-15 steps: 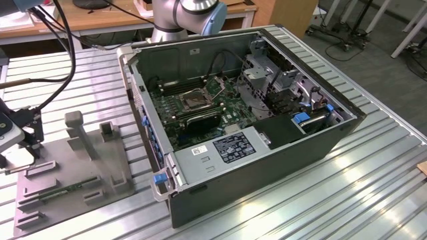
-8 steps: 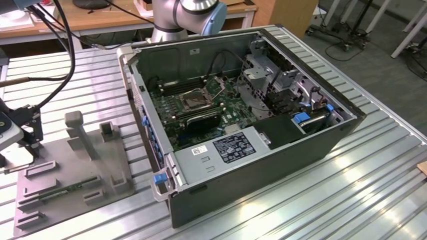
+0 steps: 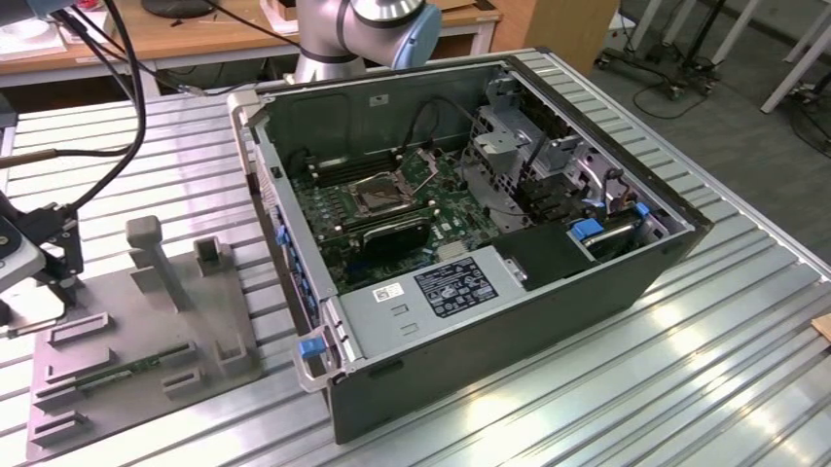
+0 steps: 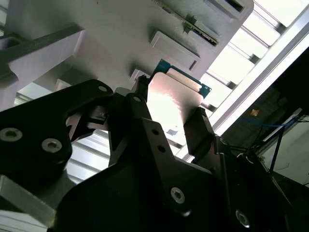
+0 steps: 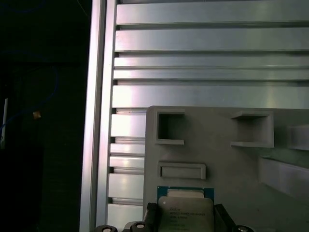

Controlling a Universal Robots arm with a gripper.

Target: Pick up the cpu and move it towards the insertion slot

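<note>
**Markings.** In the first wrist view the metal lid of the cpu (image 5: 186,212) carries several lines of dark print, too small to make out. In the exterior view a large label (image 3: 454,283) with dense print lies on the metal housing inside the computer case (image 3: 546,292). A small white sticker (image 3: 389,292) sits just beside the label. Neither is legible.

**Gripper.** In the second wrist view the gripper (image 4: 170,107) is clamped on the cpu (image 4: 174,104). Its two black fingers (image 4: 140,99) press against opposite edges of the chip, so the jaws stand only as far apart as the chip's width. The first wrist view gives the same grasp: the gripper (image 5: 187,218) has the chip between its fingertips, with the chip's green border showing beyond the lid.

**Position of the parts.** The cpu lies between the fingers, directly over the edge of the grey plastic tray (image 5: 222,154). Whether the chip touches the tray surface cannot be told. A rectangular pocket (image 5: 182,171) of the tray is just beyond the chip. A thin green memory stick (image 4: 193,24) lies farther along the tray (image 4: 96,29). The tray rests on the ribbed metal table (image 5: 203,48).

The insertion slot (image 3: 383,195) is on the green motherboard inside the computer case, which stands well apart from the tray (image 3: 143,321).
</note>
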